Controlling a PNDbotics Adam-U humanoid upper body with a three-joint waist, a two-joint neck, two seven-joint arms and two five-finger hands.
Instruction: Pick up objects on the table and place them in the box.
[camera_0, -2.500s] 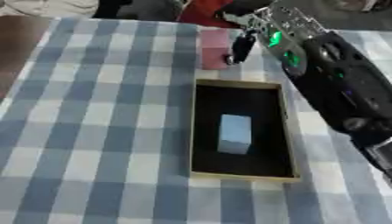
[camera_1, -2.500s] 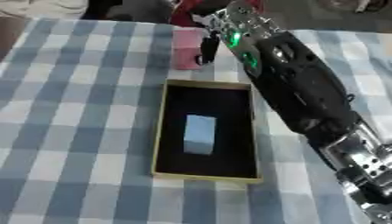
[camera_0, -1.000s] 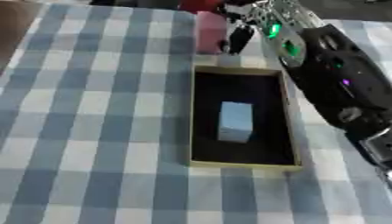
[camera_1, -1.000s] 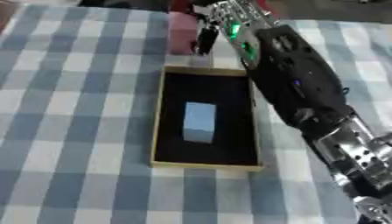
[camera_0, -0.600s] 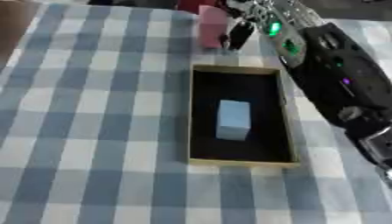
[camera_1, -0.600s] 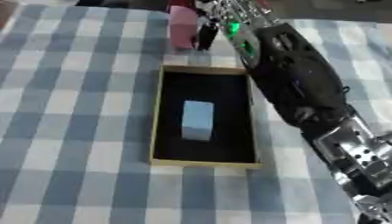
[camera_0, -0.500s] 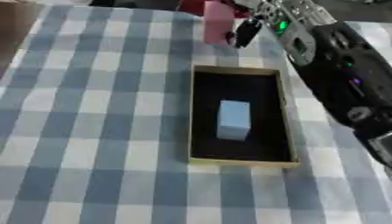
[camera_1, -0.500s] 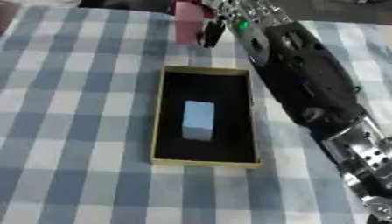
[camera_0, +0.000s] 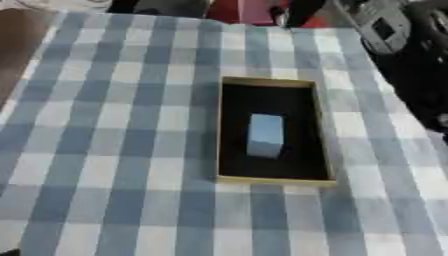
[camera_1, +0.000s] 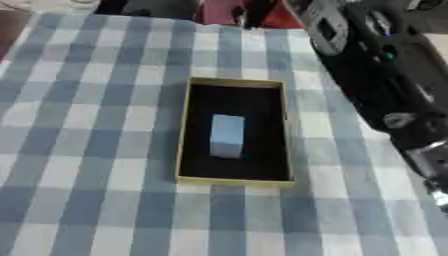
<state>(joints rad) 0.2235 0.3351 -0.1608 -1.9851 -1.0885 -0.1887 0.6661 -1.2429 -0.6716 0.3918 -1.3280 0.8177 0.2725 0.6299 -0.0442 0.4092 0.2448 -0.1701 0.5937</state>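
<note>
Box (camera_0: 319, 125), shallow, gold-rimmed and black-lined, sits mid-table holding a pale blue block (camera_0: 265, 135) at its centre. The block looks rigid and light; grasp its opposite sides. The right arm (camera_1: 385, 75) stretches toward one o'clock; its hand grips a pink block.

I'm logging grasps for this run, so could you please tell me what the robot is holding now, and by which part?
The right hand is holding a pink block; only the right arm shows, and the left hand is not visible.
</note>
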